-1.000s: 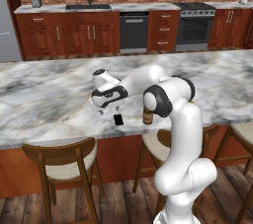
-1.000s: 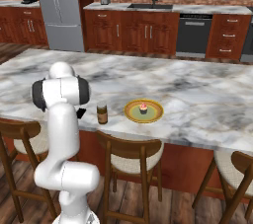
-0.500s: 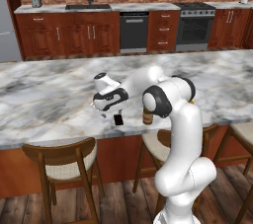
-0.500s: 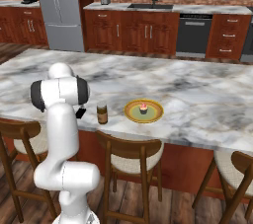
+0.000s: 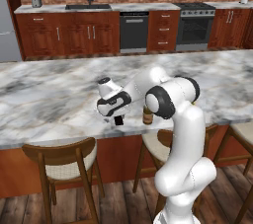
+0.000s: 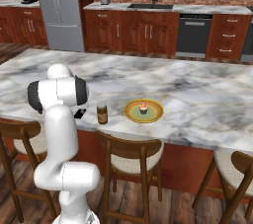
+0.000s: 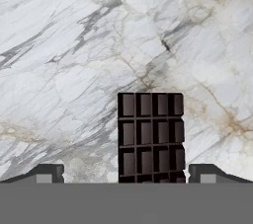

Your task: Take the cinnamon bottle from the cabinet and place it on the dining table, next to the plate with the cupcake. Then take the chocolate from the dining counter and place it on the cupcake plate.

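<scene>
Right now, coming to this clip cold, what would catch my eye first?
The white arm folded low over the marble counter, its open gripper straddling a dark chocolate bar that lies flat between the fingertips. Next, the yellow plate holding the pink-topped cupcake near the counter's front edge, with the brown cinnamon bottle standing upright beside it, apart from the rim.

Around the chocolate bar (image 7: pixel 150 136) the marble counter (image 7: pixel 74 45) lies bare at 9, 12 and 3 o'clock in the hand view, so both flanks are free for fingers. In the right base view the cinnamon bottle (image 6: pixel 102 113) stands at 9 o'clock of the cupcake plate (image 6: pixel 144 111) (just beside it), while open marble spreads at 12 and 3 o'clock.
</scene>
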### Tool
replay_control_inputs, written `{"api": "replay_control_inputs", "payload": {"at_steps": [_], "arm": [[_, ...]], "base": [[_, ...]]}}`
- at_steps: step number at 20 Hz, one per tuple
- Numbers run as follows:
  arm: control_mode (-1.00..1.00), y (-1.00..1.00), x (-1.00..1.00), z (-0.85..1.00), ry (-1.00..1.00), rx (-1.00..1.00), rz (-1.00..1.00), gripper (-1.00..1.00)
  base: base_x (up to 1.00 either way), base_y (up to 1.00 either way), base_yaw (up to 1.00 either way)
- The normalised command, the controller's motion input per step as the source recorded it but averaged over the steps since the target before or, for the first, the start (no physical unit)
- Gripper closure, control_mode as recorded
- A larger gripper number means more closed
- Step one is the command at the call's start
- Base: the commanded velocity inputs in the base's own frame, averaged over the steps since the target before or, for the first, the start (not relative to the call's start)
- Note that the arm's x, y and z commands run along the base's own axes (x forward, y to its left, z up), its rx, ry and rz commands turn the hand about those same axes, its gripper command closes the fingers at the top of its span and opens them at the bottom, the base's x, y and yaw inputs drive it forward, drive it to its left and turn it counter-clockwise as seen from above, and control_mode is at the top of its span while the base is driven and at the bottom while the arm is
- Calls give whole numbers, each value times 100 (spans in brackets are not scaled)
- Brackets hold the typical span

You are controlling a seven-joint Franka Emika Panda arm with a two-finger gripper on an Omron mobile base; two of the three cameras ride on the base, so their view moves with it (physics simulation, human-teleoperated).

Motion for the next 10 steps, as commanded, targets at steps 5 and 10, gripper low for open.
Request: {"api": "replay_control_inputs", "payload": {"at_steps": [5, 10], "arm": [[-100, -22, 3, -31, 0, 5, -7, -100], [-100, -29, 3, -15, -4, 4, -5, -100]], "base": [[0, 0, 0], [0, 0, 0]]}}
